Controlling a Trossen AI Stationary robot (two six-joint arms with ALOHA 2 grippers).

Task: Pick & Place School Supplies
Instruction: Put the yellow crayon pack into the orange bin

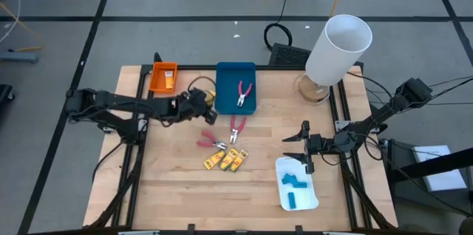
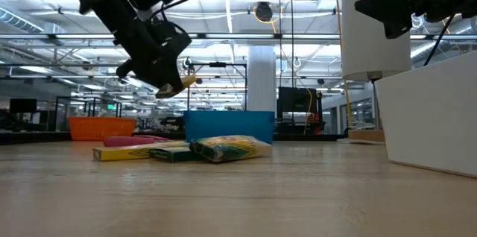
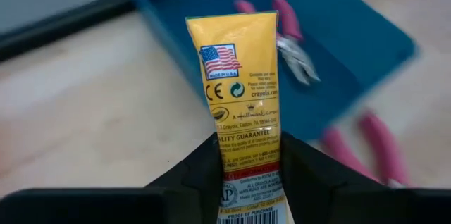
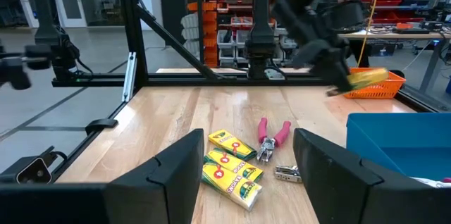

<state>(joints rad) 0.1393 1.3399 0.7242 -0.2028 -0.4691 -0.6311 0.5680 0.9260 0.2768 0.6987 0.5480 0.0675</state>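
Observation:
My left gripper [image 1: 201, 103] hovers over the table's far part, between the orange tray [image 1: 163, 77] and the blue tray [image 1: 236, 87], shut on a yellow crayon box [image 3: 239, 76]. Pink-handled pliers [image 1: 243, 93] lie in the blue tray. Two more pliers [image 1: 236, 128] [image 1: 209, 142] and several yellow crayon boxes [image 1: 225, 161] lie flat mid-table. Light-blue blocks [image 1: 294, 183] rest in the white tray [image 1: 314, 202]. My right gripper [image 1: 304, 146] is open over that tray's far edge and holds nothing. My left gripper pinches the yellow crayon box between its two fingers [image 3: 201, 160] at one end [image 3: 250, 155]. The fingers lie along the box, which sticks out ahead of them. In the low view the box [image 2: 182, 82] is lifted clear of the table, tilted.
A tall white cylinder [image 1: 336, 49] stands on a round base at the table's far right corner. The orange tray holds a small yellow item [image 1: 168, 80]. Bare wood lies along the near edge and at the table's left. A black frame runs round the table.

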